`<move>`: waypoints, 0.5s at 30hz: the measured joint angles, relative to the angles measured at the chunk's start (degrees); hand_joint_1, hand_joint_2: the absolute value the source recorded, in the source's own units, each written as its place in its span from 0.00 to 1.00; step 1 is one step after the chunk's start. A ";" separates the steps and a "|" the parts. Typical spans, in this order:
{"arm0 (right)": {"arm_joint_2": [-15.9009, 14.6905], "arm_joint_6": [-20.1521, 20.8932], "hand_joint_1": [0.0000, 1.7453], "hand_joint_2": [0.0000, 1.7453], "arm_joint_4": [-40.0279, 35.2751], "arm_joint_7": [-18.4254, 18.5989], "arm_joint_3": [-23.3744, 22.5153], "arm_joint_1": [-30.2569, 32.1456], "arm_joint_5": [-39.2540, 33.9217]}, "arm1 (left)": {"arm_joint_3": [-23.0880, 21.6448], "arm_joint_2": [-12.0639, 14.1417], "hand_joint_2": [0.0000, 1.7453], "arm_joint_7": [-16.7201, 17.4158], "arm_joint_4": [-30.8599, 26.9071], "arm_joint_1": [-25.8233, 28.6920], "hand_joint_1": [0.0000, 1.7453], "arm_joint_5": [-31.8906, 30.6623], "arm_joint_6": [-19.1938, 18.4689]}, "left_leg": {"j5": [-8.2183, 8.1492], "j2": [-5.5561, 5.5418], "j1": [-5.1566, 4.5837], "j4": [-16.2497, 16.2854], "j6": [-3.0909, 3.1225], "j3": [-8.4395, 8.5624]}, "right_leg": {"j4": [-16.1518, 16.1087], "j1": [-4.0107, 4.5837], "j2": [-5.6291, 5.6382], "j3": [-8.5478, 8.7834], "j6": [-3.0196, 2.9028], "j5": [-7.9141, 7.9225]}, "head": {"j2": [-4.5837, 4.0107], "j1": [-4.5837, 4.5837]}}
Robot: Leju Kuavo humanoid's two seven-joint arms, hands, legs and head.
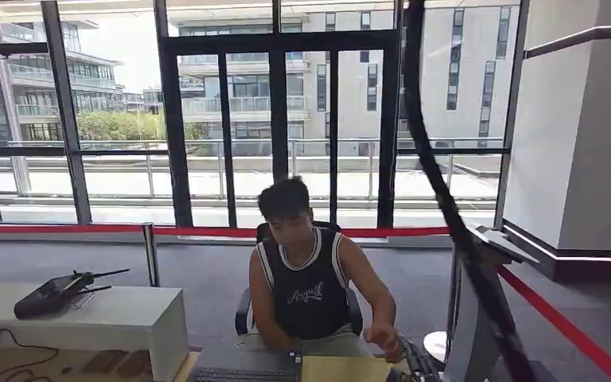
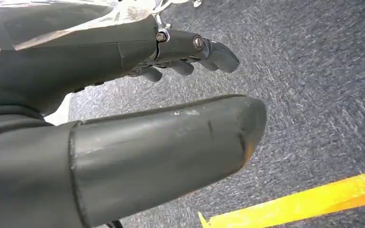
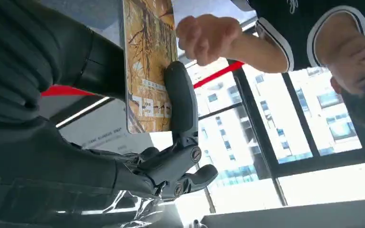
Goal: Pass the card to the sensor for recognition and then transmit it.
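Holding the card (image 3: 147,66) between its thumb and a dark finger, your right hand (image 3: 138,142) has the printed face pinched flat, and a person's hand (image 3: 209,38) hovers just beside the card's far edge, fist loosely closed. You look to be at the handover, so keep the pinch firm and the card steady until the person (image 1: 306,278) clearly takes hold; judging by the narrow grip, a tug before you let go could twist the card out sideways. Release by spreading the fingers, not by pulling the arm away. Your left hand (image 2: 138,118) hangs over grey carpet near a yellow floor stripe (image 2: 304,202), thumb and fingers apart with nothing in them. No container can be made out; a white table (image 1: 111,318) carries a dark device (image 1: 56,293).
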 joint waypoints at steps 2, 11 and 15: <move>-0.07 2.25 1.00 1.00 -0.57 0.00 -0.04 -1.40 0.26 | -0.33 -0.02 0.00 0.02 0.00 -0.22 0.00 -0.22 -0.22 | 0.00 0.00 0.00 0.00 0.00 0.00 | 0.00 0.00 0.00 0.00 0.00 0.00 | 0.00 -0.02; 1.66 6.60 1.00 1.00 6.23 -2.58 0.63 -8.95 -0.67 | -1.81 -0.17 0.00 0.87 0.00 -1.86 0.00 -1.97 -1.75 | 0.01 -0.02 0.01 0.00 0.00 -0.05 | 0.03 0.01 0.00 0.00 0.00 0.00 | 0.00 -0.04; 3.65 7.65 1.00 1.00 12.10 -3.61 0.72 -13.14 -3.17 | -2.45 -0.17 0.00 1.25 0.00 -2.47 0.00 -2.54 -2.12 | 0.01 -0.02 0.01 0.00 -0.01 -0.05 | 0.04 0.01 0.00 -0.01 0.00 0.00 | 0.00 -0.04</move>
